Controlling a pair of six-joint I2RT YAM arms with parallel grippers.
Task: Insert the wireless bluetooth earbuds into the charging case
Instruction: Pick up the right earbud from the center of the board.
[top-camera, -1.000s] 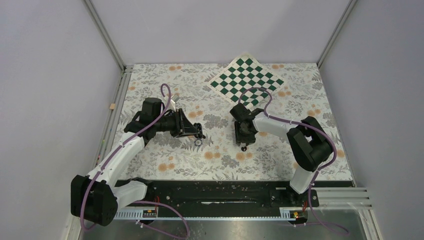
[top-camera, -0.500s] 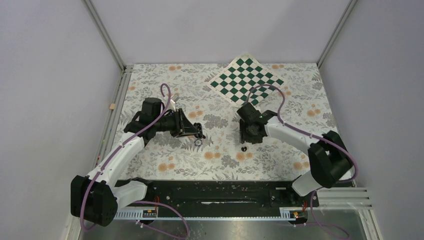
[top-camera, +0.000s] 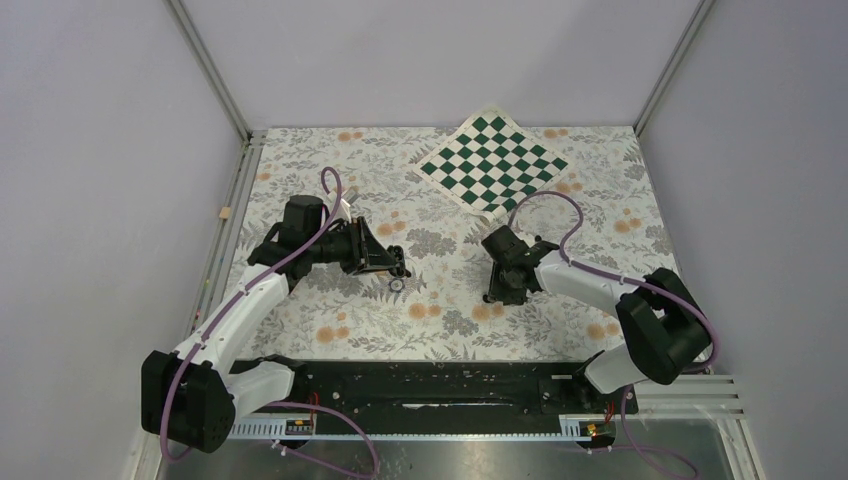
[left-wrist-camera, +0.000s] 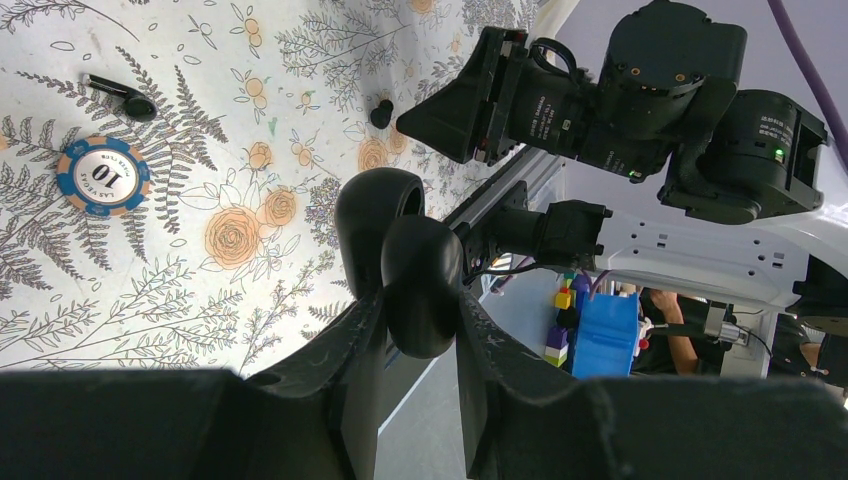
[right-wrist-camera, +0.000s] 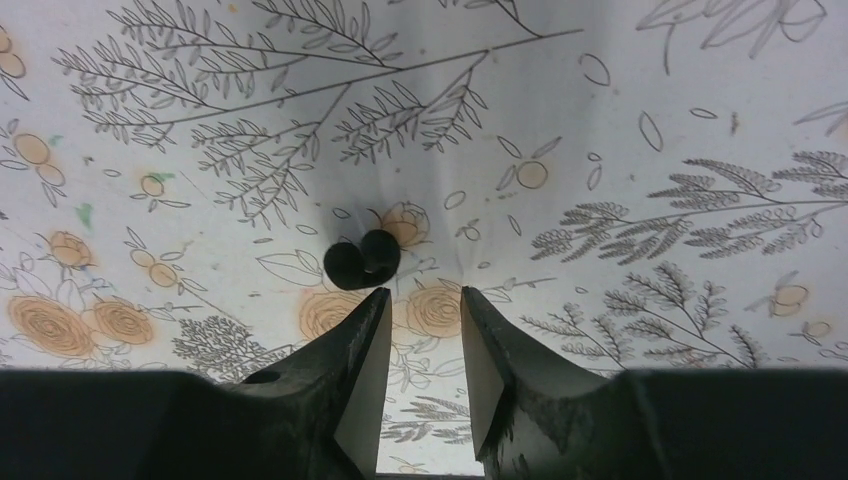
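Earbuds (right-wrist-camera: 362, 258) both loose on table, neither in case. One sits just ahead of right gripper (right-wrist-camera: 420, 310), fingers parted, empty. Other bud (left-wrist-camera: 122, 95) lies near chip (left-wrist-camera: 103, 176). Case (left-wrist-camera: 400, 240) pinched in left gripper (left-wrist-camera: 420, 315), lid apparently open. Both insertions left.

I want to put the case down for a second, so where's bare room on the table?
The cloth is bare in the far left corner beside the checkered mat, and along the near edge between the arms. The middle is crowded: poker chip, two earbuds, left fingers, right fingers.
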